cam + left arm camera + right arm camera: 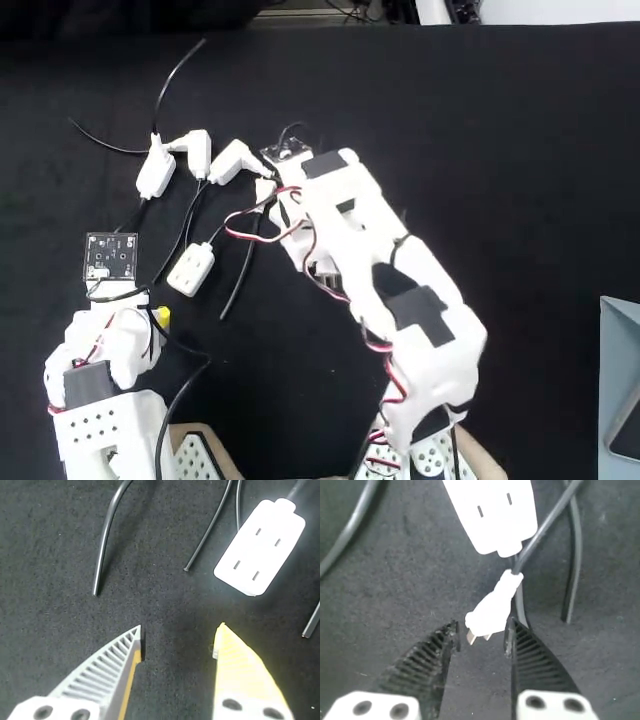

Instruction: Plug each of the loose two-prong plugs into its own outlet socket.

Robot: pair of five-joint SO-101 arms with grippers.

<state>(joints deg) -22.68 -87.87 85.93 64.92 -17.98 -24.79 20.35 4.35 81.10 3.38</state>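
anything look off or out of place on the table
Nothing spilled or broken. The black cables stop in loose cut ends near the white outlet socket, and a small plug lies unplugged between the open fingers of the right gripper.

My L pincer (177, 640) hangs over bare desk (45, 605) at the near left side, tips apart, nothing btwn them. Just beyond it lies a double socket block (260, 547), slots up, w/ loose cord ends (100, 575) on either side. My R pincer (482, 630) sits farther back, nr the desk's middle, tips straddling a two-prong plug (492, 611) that lies flat on the desk, prongs toward my wrist. Just beyond the plug's cord end lies a socket (495, 512). Another socket piece (157, 170) lies left of that one, w/ a cord running back from it.
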